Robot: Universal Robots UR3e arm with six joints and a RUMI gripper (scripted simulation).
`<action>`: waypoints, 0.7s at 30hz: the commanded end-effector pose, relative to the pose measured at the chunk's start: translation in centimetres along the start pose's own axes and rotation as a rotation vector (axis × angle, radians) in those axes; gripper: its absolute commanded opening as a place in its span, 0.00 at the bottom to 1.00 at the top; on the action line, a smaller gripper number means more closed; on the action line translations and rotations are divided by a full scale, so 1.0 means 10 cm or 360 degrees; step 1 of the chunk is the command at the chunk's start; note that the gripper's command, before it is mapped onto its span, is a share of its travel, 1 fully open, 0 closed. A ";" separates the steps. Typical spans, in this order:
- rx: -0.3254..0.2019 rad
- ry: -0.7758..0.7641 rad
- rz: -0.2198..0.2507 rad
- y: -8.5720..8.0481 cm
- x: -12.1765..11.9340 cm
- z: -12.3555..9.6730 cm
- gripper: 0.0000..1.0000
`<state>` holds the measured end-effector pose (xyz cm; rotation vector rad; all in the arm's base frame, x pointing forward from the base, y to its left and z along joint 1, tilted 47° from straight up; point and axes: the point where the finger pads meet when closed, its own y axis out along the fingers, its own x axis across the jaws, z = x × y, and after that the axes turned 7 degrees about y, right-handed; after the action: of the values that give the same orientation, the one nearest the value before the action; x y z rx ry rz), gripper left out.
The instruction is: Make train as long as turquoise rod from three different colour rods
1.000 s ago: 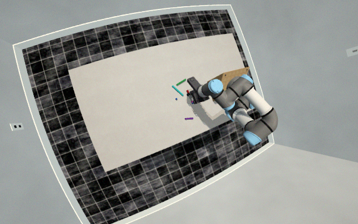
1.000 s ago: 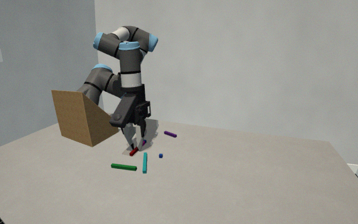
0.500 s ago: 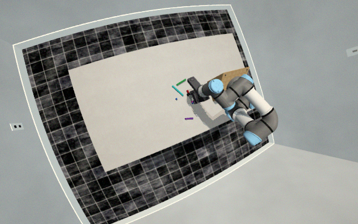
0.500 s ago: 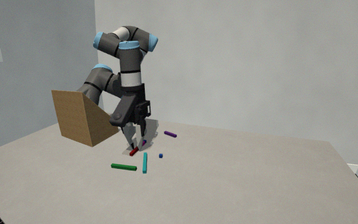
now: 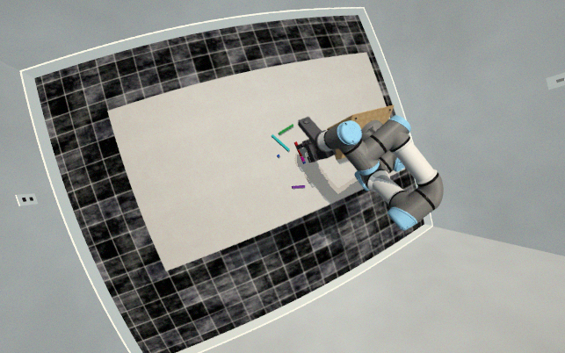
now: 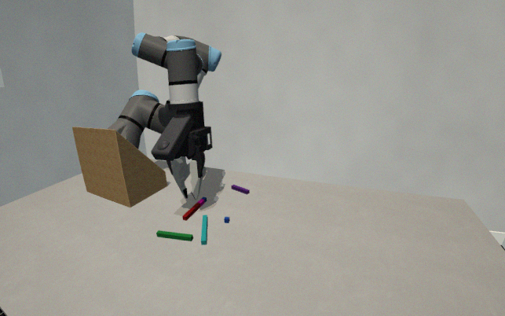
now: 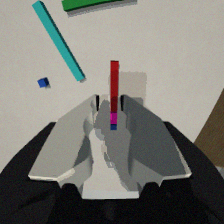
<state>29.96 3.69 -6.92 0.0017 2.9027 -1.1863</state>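
A red rod (image 5: 296,145) (image 6: 188,213) (image 7: 114,85), a magenta rod (image 5: 302,160) (image 6: 201,202) (image 7: 113,118) and a blue rod (image 5: 304,162) (image 6: 204,199) (image 7: 113,127) lie flat in one straight line, end to end, with no gap that I can see. The magenta rod is in the middle. The turquoise rod (image 5: 280,143) (image 6: 204,229) (image 7: 60,42) lies apart, at an angle to this line. My gripper (image 6: 191,196) (image 7: 109,96) is slightly open and empty, above the line, with its fingertips on either side of it in the wrist view.
A second blue rod (image 5: 278,156) (image 6: 227,219) (image 7: 43,82) lies alone near the turquoise rod. A green rod (image 5: 286,129) (image 6: 174,236) (image 7: 95,4) lies beyond the red end. A purple rod (image 5: 298,187) (image 6: 240,189) lies well apart. A brown wedge-shaped block (image 6: 103,165) stands beside the arm.
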 end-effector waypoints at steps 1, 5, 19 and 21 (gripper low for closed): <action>-0.0026 0.0001 -0.0031 -0.28 0.04 -0.04 0.14; -0.0026 0.0001 -0.0031 -0.38 0.04 -0.03 0.14; -0.0028 0.0002 -0.0033 -0.50 0.04 -0.03 1.00; -0.0028 0.0001 -0.0033 -0.50 0.04 -0.03 1.00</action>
<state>29.72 0.37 -3.41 -0.0160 2.9144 -1.1724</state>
